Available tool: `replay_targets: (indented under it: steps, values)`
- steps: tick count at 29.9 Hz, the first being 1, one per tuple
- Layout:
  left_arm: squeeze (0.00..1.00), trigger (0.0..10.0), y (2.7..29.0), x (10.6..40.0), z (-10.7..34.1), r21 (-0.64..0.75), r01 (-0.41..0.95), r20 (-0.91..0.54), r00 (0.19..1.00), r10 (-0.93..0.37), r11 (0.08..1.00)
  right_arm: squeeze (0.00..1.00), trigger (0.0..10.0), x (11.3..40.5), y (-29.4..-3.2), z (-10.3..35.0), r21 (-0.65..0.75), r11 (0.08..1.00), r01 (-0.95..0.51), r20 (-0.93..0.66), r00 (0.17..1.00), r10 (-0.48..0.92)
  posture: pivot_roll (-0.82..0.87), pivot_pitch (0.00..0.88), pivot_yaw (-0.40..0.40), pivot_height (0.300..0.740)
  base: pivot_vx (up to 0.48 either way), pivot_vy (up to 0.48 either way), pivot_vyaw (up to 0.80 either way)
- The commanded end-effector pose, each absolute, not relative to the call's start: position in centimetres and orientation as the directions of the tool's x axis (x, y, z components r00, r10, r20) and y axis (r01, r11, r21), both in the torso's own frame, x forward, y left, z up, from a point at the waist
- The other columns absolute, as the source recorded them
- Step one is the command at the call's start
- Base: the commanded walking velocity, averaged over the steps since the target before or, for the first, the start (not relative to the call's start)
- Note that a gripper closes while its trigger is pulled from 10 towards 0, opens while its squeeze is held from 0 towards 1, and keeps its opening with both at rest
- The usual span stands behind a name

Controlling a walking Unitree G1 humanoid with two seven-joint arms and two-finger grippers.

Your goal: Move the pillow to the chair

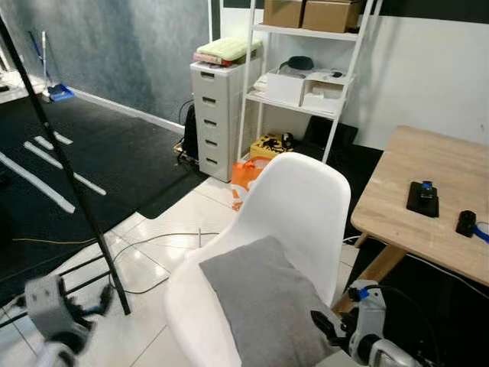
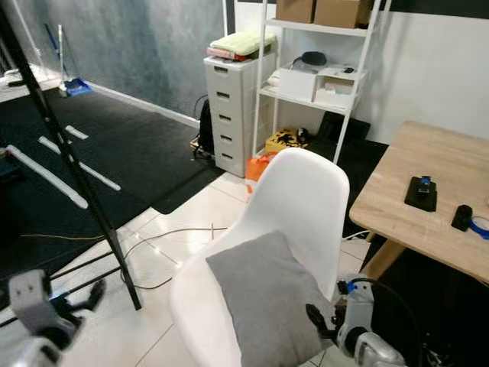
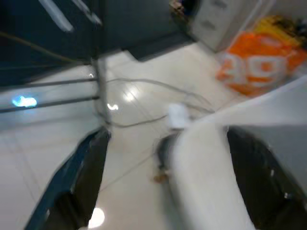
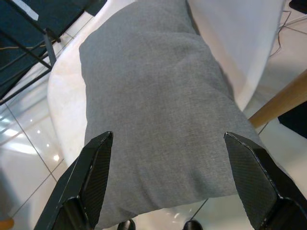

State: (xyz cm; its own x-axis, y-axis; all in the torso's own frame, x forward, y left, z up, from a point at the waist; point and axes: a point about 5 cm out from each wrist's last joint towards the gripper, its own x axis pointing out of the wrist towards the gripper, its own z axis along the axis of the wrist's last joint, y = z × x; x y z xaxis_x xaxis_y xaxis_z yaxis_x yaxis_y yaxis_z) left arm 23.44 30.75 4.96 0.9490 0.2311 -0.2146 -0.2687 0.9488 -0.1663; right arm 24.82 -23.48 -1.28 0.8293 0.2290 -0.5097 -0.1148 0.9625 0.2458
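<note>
Left wrist view motion-blurred; pillow (image 1: 267, 306) cut off by the head views' bottom edge.

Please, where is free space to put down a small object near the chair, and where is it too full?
The wooden table is bare on its near-left part, before the black device. The chair seat is covered by the grey pillow, with only a white rim left. The shelf unit is crowded with boxes.

Bright, even indoor light, glare spots on the glossy floor tiles (image 1: 164, 252), left wrist view heavily motion-blurred.
</note>
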Motion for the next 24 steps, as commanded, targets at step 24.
replay_targets:
  steps: [24]
  values:
    - [0.0,10.0,22.5,18.9,1.9,-0.275,-0.211,-0.297,0.946,0.126,0.938,0.0,10.0,24.4,-24.1,-1.2,0.254,0.963,-0.093,-0.513,0.831,0.216,-0.15,0.07,-0.022,0.74,0.0,0.0,0.0]
